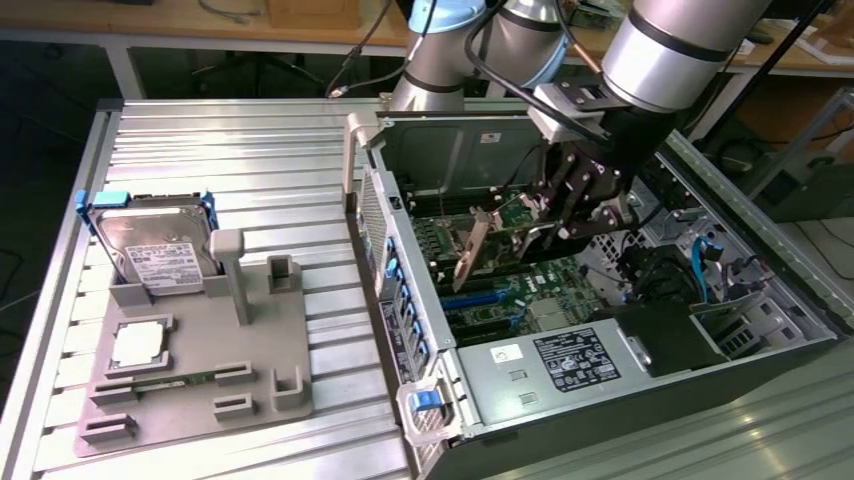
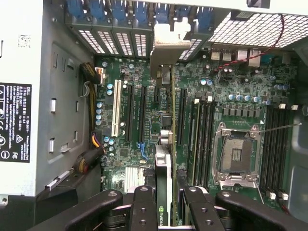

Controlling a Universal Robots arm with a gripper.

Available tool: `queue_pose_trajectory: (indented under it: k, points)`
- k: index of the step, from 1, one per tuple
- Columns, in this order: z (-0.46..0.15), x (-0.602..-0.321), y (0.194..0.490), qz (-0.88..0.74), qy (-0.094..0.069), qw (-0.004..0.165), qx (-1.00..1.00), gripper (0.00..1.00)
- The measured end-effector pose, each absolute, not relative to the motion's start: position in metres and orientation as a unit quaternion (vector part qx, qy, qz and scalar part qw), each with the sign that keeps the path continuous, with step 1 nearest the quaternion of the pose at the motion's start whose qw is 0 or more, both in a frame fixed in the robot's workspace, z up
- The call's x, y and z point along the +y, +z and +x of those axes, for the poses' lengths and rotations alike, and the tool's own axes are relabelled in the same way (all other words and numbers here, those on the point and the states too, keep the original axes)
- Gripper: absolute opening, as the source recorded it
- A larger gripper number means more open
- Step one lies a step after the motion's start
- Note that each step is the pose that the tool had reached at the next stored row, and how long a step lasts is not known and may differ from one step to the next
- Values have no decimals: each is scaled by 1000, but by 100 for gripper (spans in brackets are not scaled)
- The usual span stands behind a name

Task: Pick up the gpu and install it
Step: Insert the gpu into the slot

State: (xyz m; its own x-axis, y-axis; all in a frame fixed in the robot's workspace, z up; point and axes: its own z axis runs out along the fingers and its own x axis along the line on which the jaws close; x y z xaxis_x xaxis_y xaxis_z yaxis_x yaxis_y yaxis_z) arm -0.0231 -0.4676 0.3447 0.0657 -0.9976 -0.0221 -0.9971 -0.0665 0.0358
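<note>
Pincer [image 2: 166, 204]: closed part-way, its black fingers [image 2: 143, 207] clamped on both faces of the gpu [image 2: 164, 159]; in the exterior view the pincer [image 1: 571, 228] reaches down inside the open computer case [image 1: 747, 340]
Gpu position: held on edge over the motherboard [image 2: 231, 96], among the expansion slots, silver end bracket [image 2: 168, 48] toward the blue-tabbed rear wall of the case
Seating: whether the card's lower edge touches a slot cannot be told
Hidden: from the wrist the card is seen edge-on, so neither face can be read; the fingers cover much of its black cooler; in the exterior view the arm [image 1: 667, 50] covers part of the case interior
Processor socket [image 2: 238, 154]: on the motherboard beside the card, apart from it
Bench [image 1: 240, 150]: ribbed metal, carrying a grey fixture [image 1: 200, 400] on the exterior view's left of the case
Fixture contents: hard drive [image 1: 160, 255] with white label and blue tabs, leaning in its holder; square silver chip [image 1: 140, 345] lying flat below it
</note>
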Motion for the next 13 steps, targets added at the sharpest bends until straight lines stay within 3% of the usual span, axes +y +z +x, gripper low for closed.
queue_pose_trajectory:
  k: [13]
  points:
    - [-23,-468,342,730,-20,5,-683,27]
